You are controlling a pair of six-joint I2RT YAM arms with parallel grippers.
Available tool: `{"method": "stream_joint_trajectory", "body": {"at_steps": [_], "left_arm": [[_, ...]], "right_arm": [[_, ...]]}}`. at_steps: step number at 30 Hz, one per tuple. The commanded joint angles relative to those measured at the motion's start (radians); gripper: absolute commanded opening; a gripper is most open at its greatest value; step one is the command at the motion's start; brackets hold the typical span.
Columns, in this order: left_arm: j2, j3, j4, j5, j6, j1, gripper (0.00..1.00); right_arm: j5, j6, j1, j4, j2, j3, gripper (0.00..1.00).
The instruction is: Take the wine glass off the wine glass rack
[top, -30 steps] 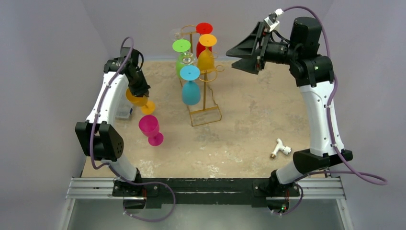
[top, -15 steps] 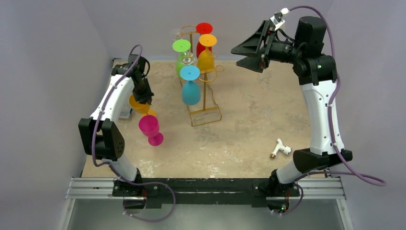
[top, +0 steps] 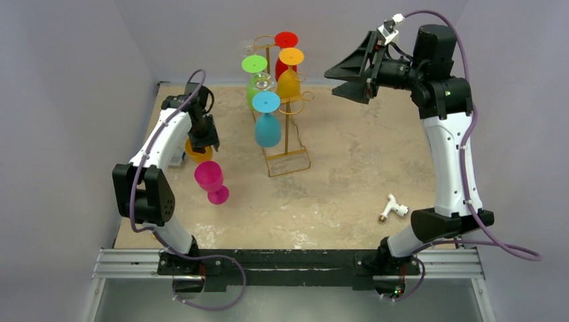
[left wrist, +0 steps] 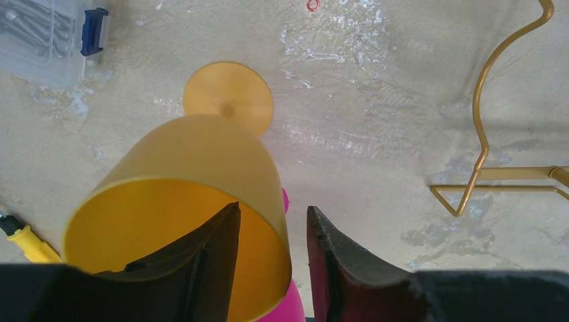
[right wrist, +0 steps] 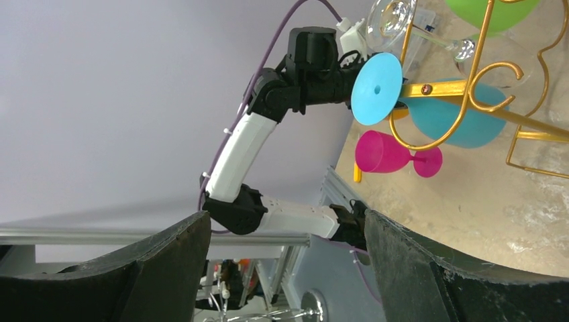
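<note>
Nearest, a pink glass (top: 210, 178) stands on the mottled, stone-look counter (top: 335, 194). Just behind it the yellow glass (left wrist: 201, 161), off the rack, appears set down on its round foot (left wrist: 228, 97). The left gripper (left wrist: 273, 213) straddles the rim, one finger inside the bowl and one outside, jaws part-open and seemingly clear of the thin, smooth, translucent plastic wall. The release wants a wider spread, then a straight lift, lest the inner finger snag the rim and tip it onto the pink one. Beyond, the gold wire rack (top: 286, 134), with curled hooks, carries inverted glasses. Farthest, the right gripper (top: 333, 75) hangs wide open, empty.
</note>
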Motion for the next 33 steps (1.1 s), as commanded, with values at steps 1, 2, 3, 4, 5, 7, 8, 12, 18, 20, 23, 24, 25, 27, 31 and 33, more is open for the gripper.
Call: {"method": "stream_joint_trajectory", "body": {"at_steps": [1,2,3,4,5,7,8,12,18,20,23,24,25,27,31,33], "left_arm": [[-0.054,0.016,0.024,-0.021,0.029,-0.005,0.41],[-0.056,0.021,0.02,-0.021,0.031,-0.005,0.42],[-0.061,0.029,0.018,-0.021,0.031,-0.005,0.43],[-0.066,0.038,0.014,-0.022,0.033,-0.005,0.44],[-0.072,0.048,0.01,-0.022,0.035,-0.005,0.46],[-0.086,0.079,-0.001,-0.027,0.042,-0.008,0.5],[-0.092,0.092,-0.008,-0.03,0.045,-0.007,0.52],[-0.126,0.149,-0.037,-0.044,0.064,-0.007,0.6],[-0.181,0.208,-0.08,-0.061,0.08,-0.007,0.71],[-0.201,0.216,-0.091,-0.065,0.079,-0.006,0.76],[-0.229,0.237,-0.109,-0.064,0.07,-0.005,0.88],[-0.238,0.248,-0.116,-0.063,0.065,-0.006,0.93],[-0.247,0.259,-0.124,-0.061,0.061,-0.006,0.96],[-0.265,0.278,-0.136,-0.054,0.052,-0.006,1.0],[-0.294,0.326,-0.163,-0.038,0.038,-0.006,1.0],[-0.304,0.36,-0.177,-0.014,0.029,-0.006,1.0]], "right_arm": [[-0.014,-0.024,-0.007,0.009,-0.033,-0.001,0.83],[-0.013,-0.024,-0.007,0.009,-0.033,0.0,0.83],[-0.013,-0.023,-0.009,0.009,-0.032,0.002,0.83],[-0.011,-0.022,-0.008,0.009,-0.031,0.004,0.83],[-0.011,-0.022,-0.008,0.008,-0.031,0.004,0.83],[-0.011,-0.022,-0.009,0.008,-0.03,0.006,0.83],[-0.01,-0.022,-0.009,0.008,-0.03,0.006,0.83],[-0.007,-0.021,-0.008,0.006,-0.03,0.009,0.83],[-0.005,-0.016,-0.009,0.007,-0.026,0.015,0.83],[-0.004,-0.016,-0.009,0.006,-0.025,0.018,0.83],[-0.002,-0.011,-0.008,0.008,-0.024,0.02,0.83],[-0.001,-0.01,-0.008,0.008,-0.025,0.02,0.83],[-0.001,-0.01,-0.009,0.008,-0.026,0.02,0.83],[0.0,-0.009,-0.009,0.008,-0.029,0.015,0.83],[0.001,-0.007,-0.009,0.013,-0.037,-0.002,0.83],[0.002,0.002,-0.009,0.022,-0.042,-0.009,0.83]]}}
